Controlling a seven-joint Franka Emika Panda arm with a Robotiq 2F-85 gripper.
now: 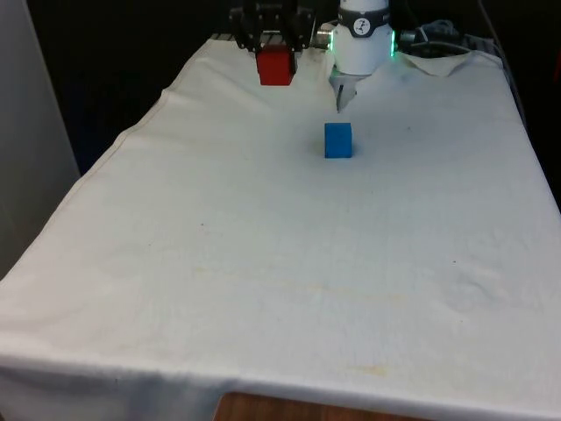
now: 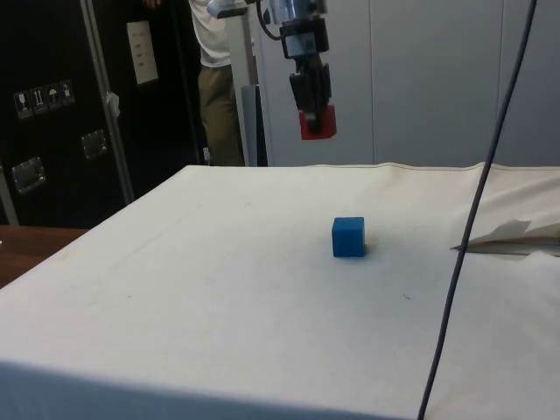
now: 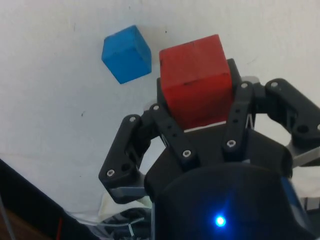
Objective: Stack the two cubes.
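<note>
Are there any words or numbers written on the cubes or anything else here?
Red cube: no writing.
Blue cube: no writing.
White cloth: no writing.
Pale label on the dark cabinet: marks too small to read.
Small plates on the cabinet: symbols too small to read.

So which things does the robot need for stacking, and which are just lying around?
Needed for the job:
- red cube, held up in the air by the gripper
- blue cube, sitting on the white cloth

Just there:
- black cable hanging in the side view
- person standing behind the table
</note>
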